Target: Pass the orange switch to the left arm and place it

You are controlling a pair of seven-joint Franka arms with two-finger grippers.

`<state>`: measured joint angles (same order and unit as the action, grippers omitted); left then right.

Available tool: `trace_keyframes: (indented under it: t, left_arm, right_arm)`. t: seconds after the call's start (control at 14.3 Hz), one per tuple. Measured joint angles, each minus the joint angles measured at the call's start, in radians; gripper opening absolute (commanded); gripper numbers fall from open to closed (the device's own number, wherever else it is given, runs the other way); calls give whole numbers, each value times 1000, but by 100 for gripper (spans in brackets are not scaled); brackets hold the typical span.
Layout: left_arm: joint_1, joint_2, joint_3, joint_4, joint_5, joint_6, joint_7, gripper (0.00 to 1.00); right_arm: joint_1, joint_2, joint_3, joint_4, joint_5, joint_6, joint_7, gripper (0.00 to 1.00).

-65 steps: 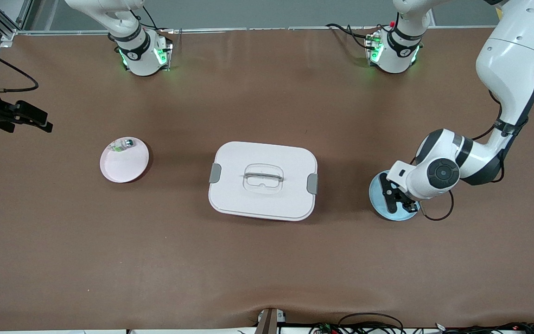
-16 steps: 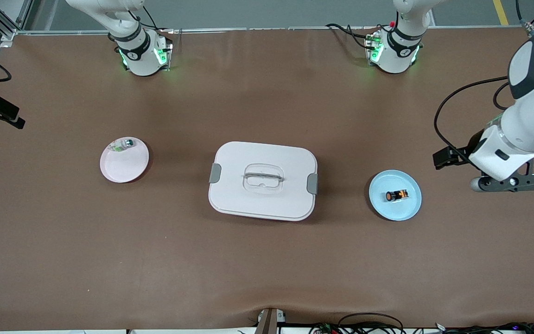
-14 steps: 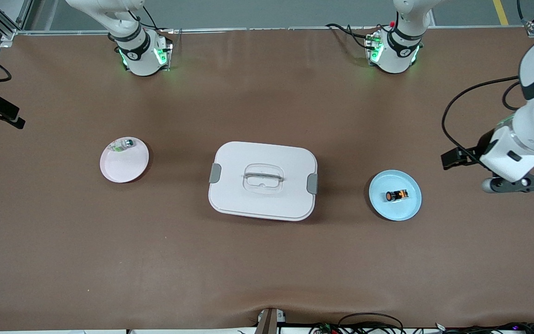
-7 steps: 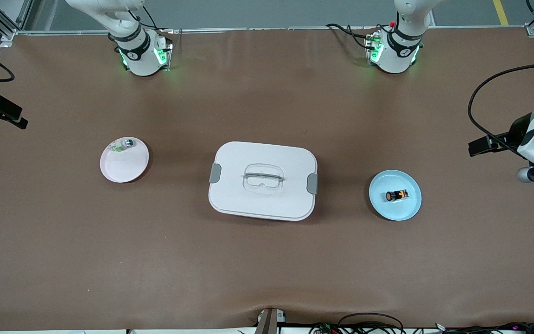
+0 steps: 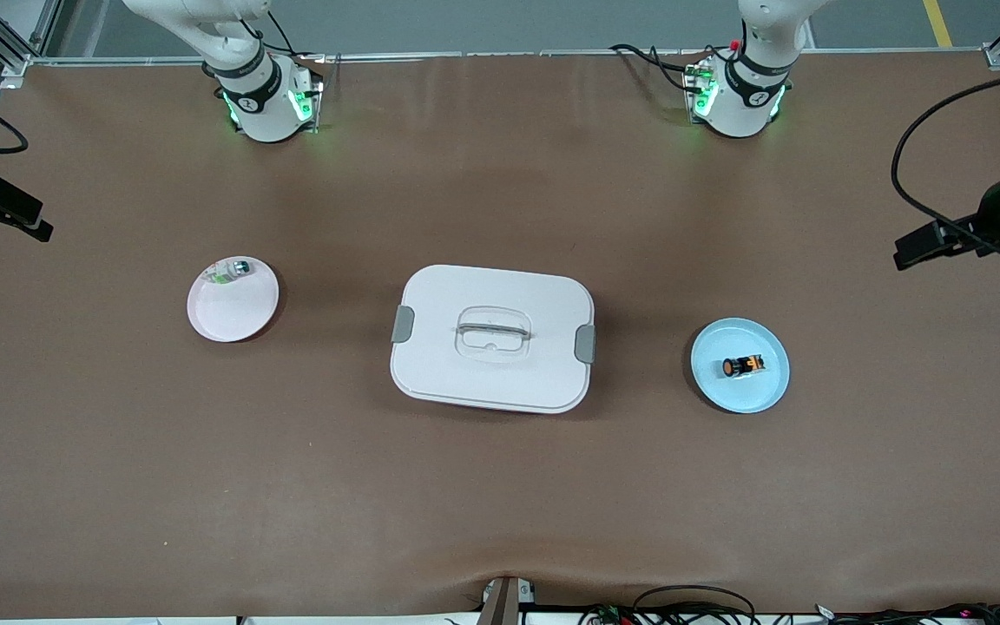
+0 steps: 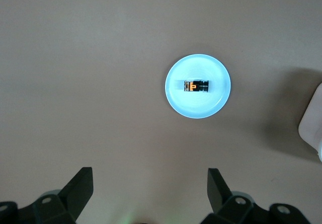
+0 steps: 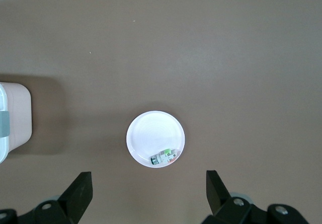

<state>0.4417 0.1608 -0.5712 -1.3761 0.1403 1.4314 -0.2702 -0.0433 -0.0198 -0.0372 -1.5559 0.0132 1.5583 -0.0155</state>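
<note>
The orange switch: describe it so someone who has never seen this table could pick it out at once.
Start at the big white box in the middle of the table, then go toward the left arm's end to the light blue plate. The orange switch lies on its side on that plate, a tiny black cylinder with an orange cap, unlike the silver-and-green part on the pink plate.

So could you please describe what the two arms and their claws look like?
Both arms are glossy white with black joint bands and green-lit bases. Black cables trail from them. The left claw and the right claw each have two matte black angular fingers on black mounts with round holes.
</note>
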Motion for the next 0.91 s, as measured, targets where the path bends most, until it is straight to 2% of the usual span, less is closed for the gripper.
trace_keyframes:
  t: [0.21,0.28,0.63,0.91]
  left_arm:
    - [-240,-43,279,-1,-67,-3,2,100]
    - [-284,-51,334,-2,-86,-3,10,100]
    - [-406,-106,494,-51,-126,-5,38,100]
    - [-428,-150,544,-89,-144,-5,93,100]
  right_arm:
    - [2,0,0,0,0,0,0,100]
    - [3,0,0,0,0,0,0,100]
    - [9,0,0,0,0,0,0,100]
    - [10,0,0,0,0,0,0,100]
